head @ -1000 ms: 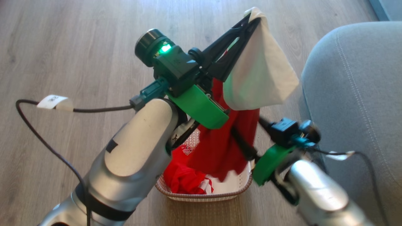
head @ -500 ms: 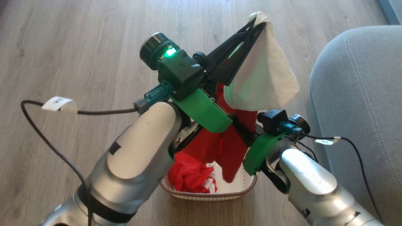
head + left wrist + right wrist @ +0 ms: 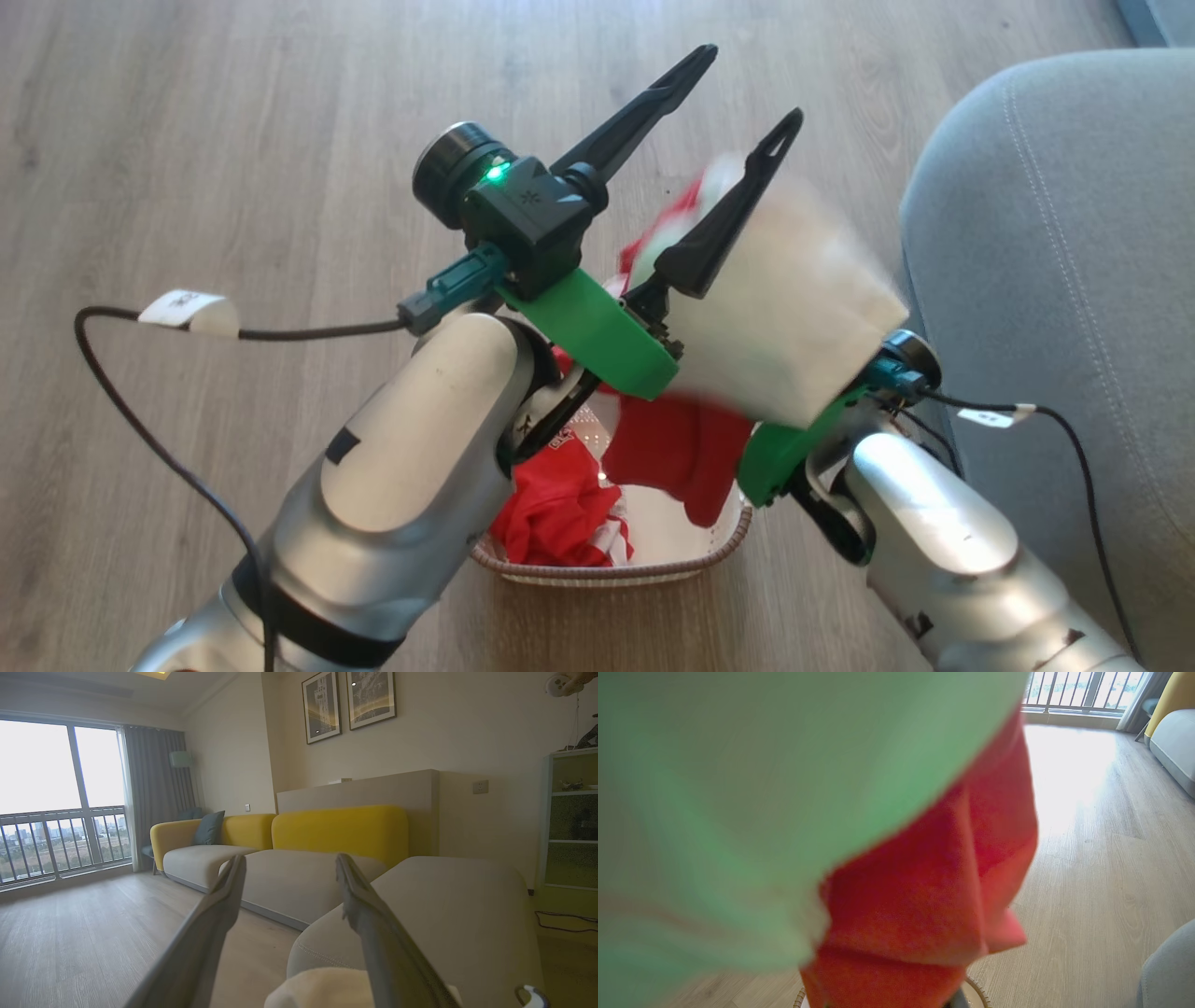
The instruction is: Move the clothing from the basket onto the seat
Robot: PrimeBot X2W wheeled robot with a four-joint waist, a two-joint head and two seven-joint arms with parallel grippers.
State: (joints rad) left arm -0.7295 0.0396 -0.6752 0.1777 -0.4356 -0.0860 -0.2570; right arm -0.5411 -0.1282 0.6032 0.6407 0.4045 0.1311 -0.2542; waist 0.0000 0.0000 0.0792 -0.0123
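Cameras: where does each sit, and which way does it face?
Head view: on the head, looking down at the basket; left forearm, right forearm and the open left claw show.
Left wrist view: on that wrist, looking along its spread fingers at the seat.
Right wrist view: on that wrist, facing the clothing close up.
Shared: head and right wrist see basket and clothing.

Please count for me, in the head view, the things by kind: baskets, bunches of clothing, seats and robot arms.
basket: 1
clothing, by bunches: 2, one hanging, one lying in the basket
seat: 1
Robot arms: 2, left arm and right arm
Total: 6
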